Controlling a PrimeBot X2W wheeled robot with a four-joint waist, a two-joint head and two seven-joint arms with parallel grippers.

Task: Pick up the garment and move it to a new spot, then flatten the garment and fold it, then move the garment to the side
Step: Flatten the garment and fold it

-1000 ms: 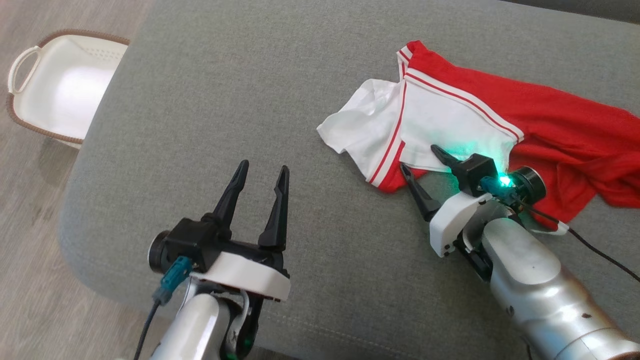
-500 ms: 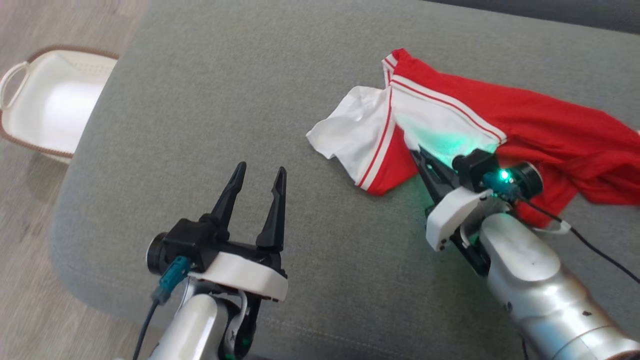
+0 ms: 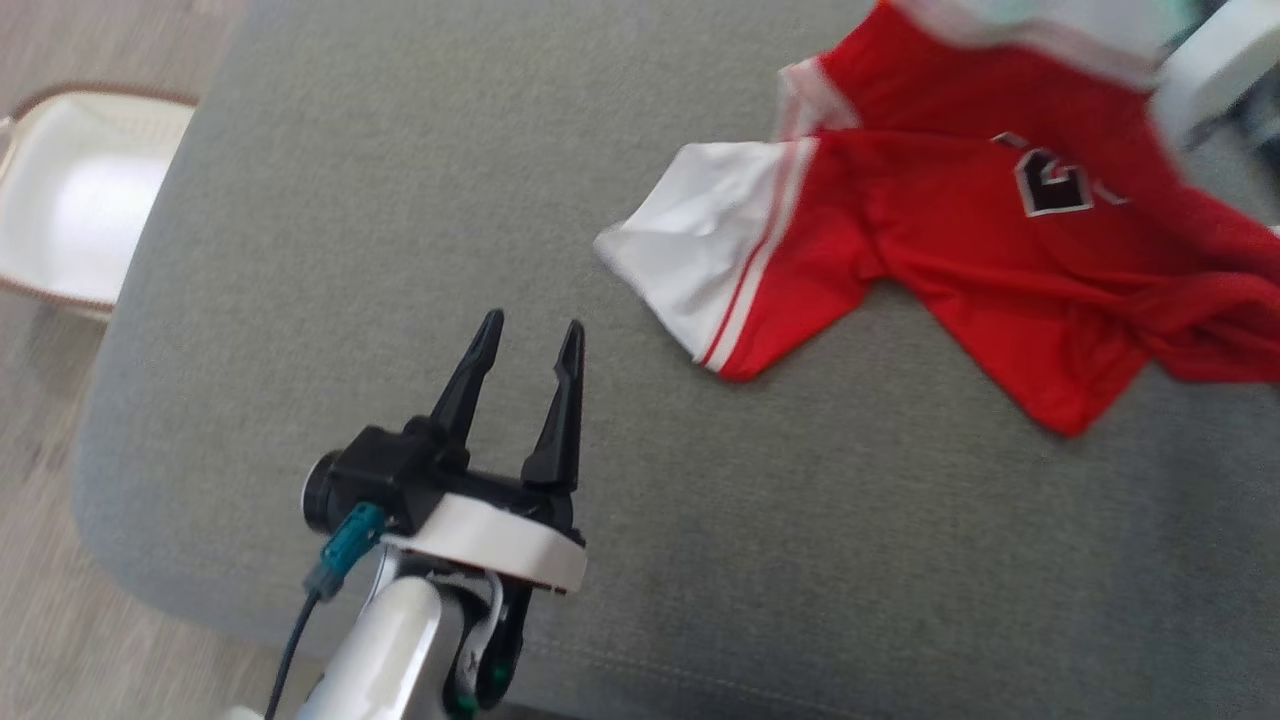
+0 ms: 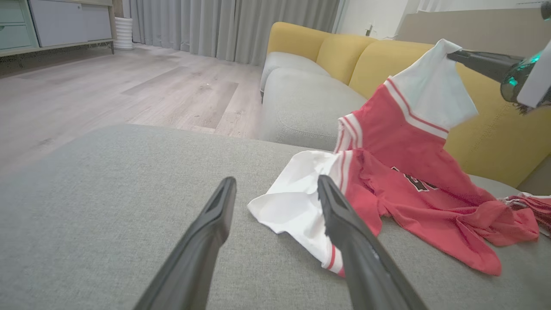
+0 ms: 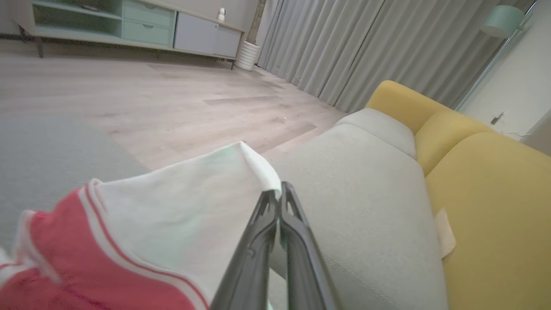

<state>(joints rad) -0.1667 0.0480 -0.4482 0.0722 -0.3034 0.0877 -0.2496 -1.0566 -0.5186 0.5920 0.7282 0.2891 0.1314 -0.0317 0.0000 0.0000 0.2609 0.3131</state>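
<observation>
The garment is a red jersey with white sleeves and a black-and-white print. Most of it lies on the grey cushion, while one white sleeve is raised off it at the far right. My right gripper is shut on the corner of that sleeve. The left wrist view shows the right gripper holding the sleeve high above the garment. My left gripper hovers open over bare cushion, left of the lying white sleeve. Between its fingers there is nothing.
A white basket stands on the wooden floor past the cushion's left edge. A yellow sofa with a grey seat stands beyond the cushion. Bare grey cushion spreads left of and in front of the garment.
My right gripper shut on the white sleeve and lifted it up and to the far right, unfolding the jersey so its print shows. The head camera shifted. The left gripper stayed open.
</observation>
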